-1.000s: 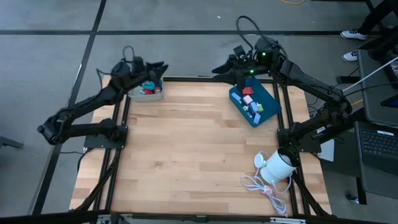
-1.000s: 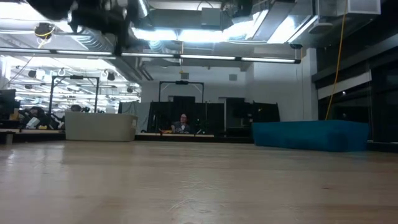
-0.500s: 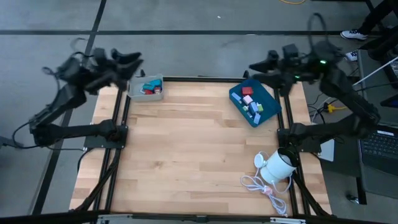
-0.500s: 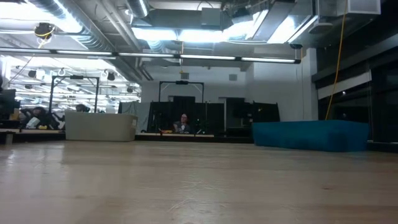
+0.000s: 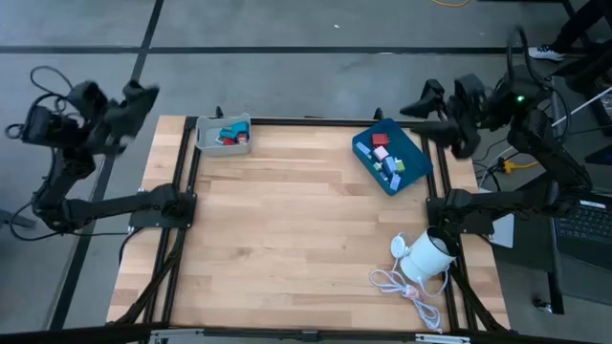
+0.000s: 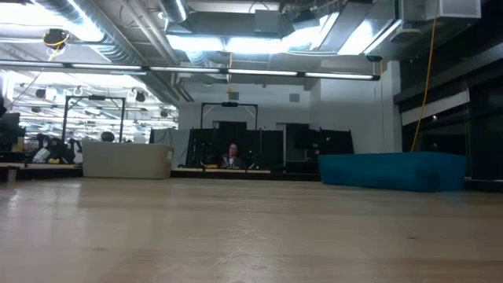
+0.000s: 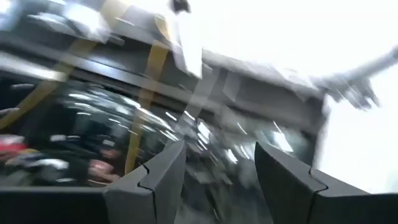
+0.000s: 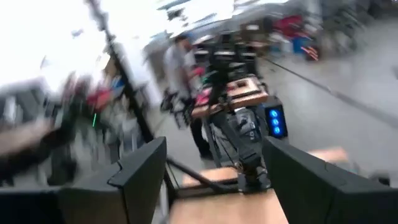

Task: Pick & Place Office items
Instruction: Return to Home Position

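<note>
Gaping, left fingers [image 7: 149, 185] (right fingers [image 8: 140, 179] too) hold nothing.

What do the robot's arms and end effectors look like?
Both arms are dark jointed links with looping black cables. The left end effector and right end effector each have two dark angular fingers. A green light shows on the right arm.

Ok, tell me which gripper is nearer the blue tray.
Right. The right gripper hangs open just past the table's far right corner, close beside the blue tray. The left gripper is off the far left corner, beyond the grey bin.
</note>
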Robot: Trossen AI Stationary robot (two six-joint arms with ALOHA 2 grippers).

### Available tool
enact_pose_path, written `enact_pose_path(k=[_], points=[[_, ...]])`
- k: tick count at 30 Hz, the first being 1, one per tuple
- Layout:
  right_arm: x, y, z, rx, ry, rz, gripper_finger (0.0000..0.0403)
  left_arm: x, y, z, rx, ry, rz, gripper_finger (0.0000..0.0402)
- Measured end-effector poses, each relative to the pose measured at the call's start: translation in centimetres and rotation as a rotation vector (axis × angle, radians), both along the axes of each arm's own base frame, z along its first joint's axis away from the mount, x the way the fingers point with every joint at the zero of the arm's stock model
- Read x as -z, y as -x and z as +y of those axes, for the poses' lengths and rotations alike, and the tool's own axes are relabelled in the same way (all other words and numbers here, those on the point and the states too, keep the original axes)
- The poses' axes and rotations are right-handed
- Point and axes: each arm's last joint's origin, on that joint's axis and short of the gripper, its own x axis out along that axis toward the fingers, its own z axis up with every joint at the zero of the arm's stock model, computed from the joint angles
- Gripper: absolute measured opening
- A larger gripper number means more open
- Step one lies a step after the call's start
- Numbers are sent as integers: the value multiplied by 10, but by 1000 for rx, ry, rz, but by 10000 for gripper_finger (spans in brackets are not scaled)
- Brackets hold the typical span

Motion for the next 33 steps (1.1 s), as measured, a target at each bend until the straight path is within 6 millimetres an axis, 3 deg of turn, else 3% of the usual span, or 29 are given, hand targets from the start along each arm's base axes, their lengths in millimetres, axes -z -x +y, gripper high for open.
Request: enact_pose_path(k=[4, 8, 15, 22, 25, 33], points=[[11, 9, 11, -29, 167, 29, 271, 19, 11, -12, 98, -167, 176, 192], [48, 10, 15, -7, 182, 5, 271, 55, -1, -9, 197, -147, 279, 200], [139, 11, 20, -47, 97, -213, 271, 138, -36, 9, 195, -201, 114, 201], [193, 26, 23, 13, 80, -224, 271, 214, -44, 12, 229, -70, 26, 203], [219, 30, 23, 67, 37, -188, 271, 237, -46, 11, 191, -40, 18, 205], [262, 40, 24, 101, -23, -178, 271, 277, -53, 9, 156, 9, 60, 201]])
